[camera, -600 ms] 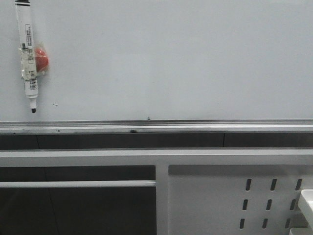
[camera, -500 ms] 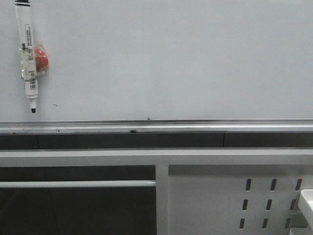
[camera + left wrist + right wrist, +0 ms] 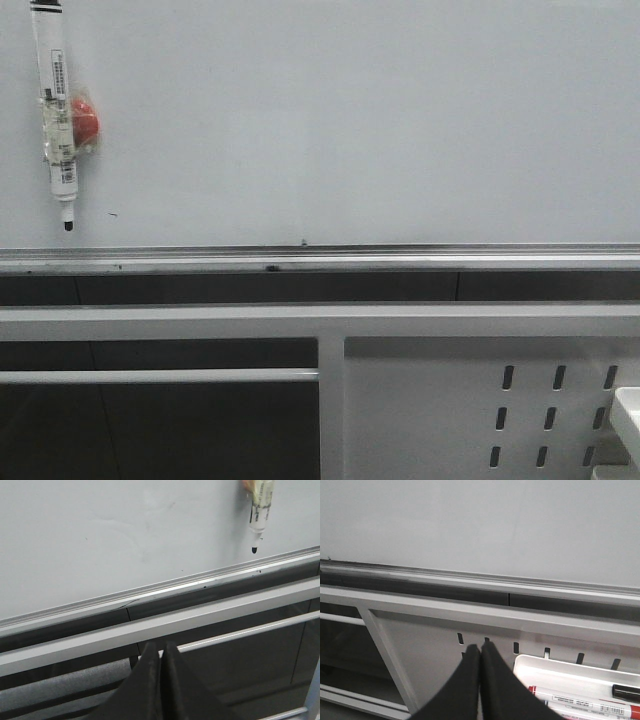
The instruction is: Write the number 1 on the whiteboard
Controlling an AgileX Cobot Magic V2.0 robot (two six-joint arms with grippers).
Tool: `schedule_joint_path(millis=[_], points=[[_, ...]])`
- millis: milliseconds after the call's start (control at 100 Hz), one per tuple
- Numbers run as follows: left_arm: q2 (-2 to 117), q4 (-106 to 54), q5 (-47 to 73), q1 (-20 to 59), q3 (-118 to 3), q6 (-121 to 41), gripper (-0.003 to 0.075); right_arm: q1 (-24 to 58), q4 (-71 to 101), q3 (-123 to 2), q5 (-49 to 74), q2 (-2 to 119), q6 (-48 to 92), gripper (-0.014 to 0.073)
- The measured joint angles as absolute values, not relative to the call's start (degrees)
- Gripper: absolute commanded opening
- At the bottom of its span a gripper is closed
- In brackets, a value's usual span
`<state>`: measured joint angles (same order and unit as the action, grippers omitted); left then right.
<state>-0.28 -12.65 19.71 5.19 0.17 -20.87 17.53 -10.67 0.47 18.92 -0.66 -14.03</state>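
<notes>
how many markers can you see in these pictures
4, maybe more hidden: one marker hanging on the whiteboard; two red markers and a black-capped one in the white tray.

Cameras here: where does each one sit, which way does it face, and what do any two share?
Front: fixed, facing the whiteboard and hanging marker; no robot parts.
Left wrist: on the left arm, facing the board; left gripper shut.
Right wrist: on the right arm, above the marker tray; right gripper shut.
Shared: front and left wrist show the hanging marker.

one whiteboard (image 3: 350, 120), with one marker (image 3: 56, 110) and one red magnet (image 3: 84, 118) on it; below it, one white tray (image 3: 560, 672) holding two red markers and a black-capped one (image 3: 580, 696).
</notes>
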Motion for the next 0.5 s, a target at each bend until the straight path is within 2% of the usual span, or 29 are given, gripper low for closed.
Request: schedule_joint_path(millis=[300,500], points=[[-0.28,-12.65,19.71,5.19,0.17,-20.87,-0.002,17.53,-10.91,0.47,18.92,-0.66,-14.03,-0.0041],[-0.28,-12.65,19.71,5.19,0.17,-20.87,-0.002,17.53,-19.72,0.47,17.38,-0.66,-13.9,-0.0041]])
